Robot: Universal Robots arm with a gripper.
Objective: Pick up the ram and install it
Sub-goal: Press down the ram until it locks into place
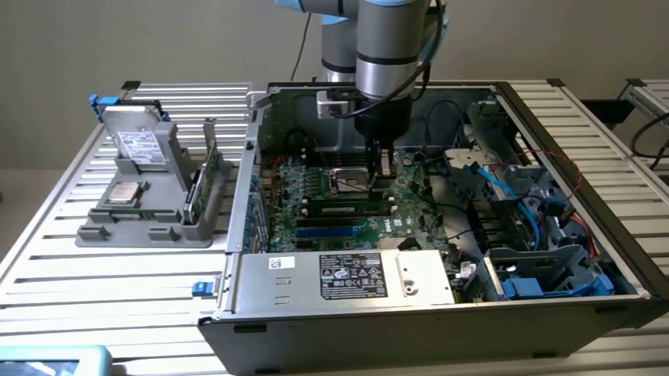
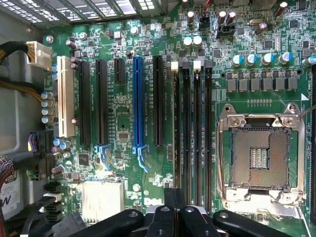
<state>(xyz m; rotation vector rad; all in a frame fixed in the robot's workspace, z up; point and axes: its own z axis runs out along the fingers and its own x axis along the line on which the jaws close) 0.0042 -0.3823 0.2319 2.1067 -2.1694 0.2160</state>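
The ram stands on edge in one of the motherboard's long black slots, its whitish label facing the front of the case. In the wrist view the ram is a thin edge in the memory slot closest to the expansion slots. My gripper reaches down inside the open computer case, over one end of the stick. Its dark fingers are shut together right at that end of the ram. Whether they touch it I cannot tell.
An empty processor socket lies beside the memory slots. A grey tray at the exterior view's left holds a green expansion card, a silver processor chip and a drive. Cables and the power supply crowd the case.
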